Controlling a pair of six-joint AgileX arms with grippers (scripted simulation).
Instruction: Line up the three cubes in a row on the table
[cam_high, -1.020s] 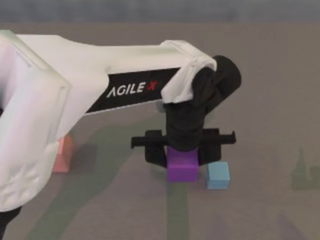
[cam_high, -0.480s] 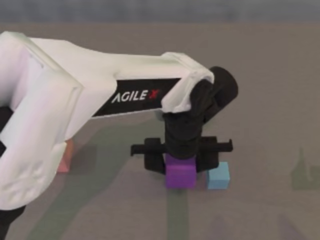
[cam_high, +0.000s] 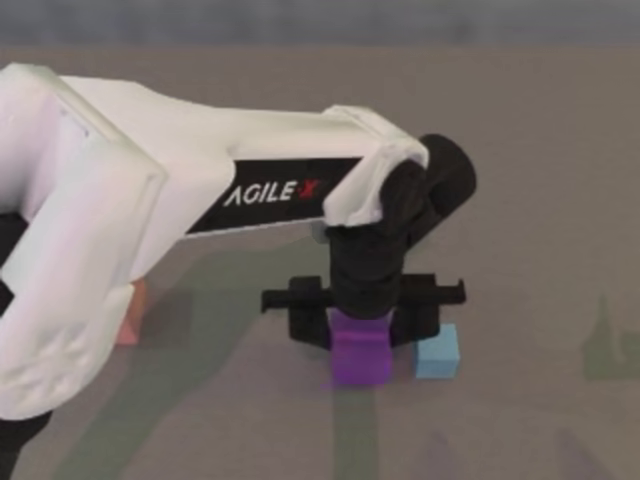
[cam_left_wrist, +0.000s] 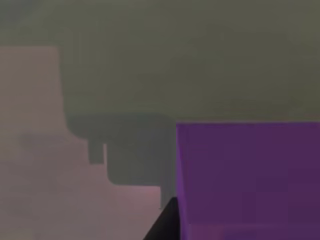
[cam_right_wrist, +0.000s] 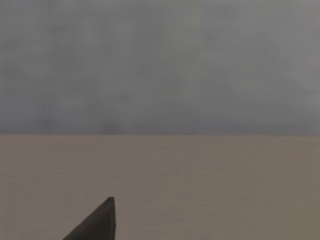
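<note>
My left gripper (cam_high: 362, 325) reaches down over the table's middle, shut on the mid-sized purple cube (cam_high: 360, 355), which sits low at the table (cam_high: 520, 200). In the left wrist view one dark fingertip (cam_left_wrist: 165, 226) presses against the side of the purple cube (cam_left_wrist: 250, 180). Just right of the purple cube the small light-blue cube (cam_high: 437, 352) rests with a narrow gap between them. The salmon-pink cube (cam_high: 131, 315) stands at the left, mostly hidden behind my left arm. From my right arm only one dark fingertip (cam_right_wrist: 102, 222) shows, above bare table.
My left arm's white link (cam_high: 150, 210) spans the left half of the top view and covers the table beneath. Faint dark shadow shapes (cam_high: 605, 345) lie at the right edge.
The left gripper has sunk slightly with the purple cube, so the cube now sits lower beside the light-blue one. The other cubes have not moved.
</note>
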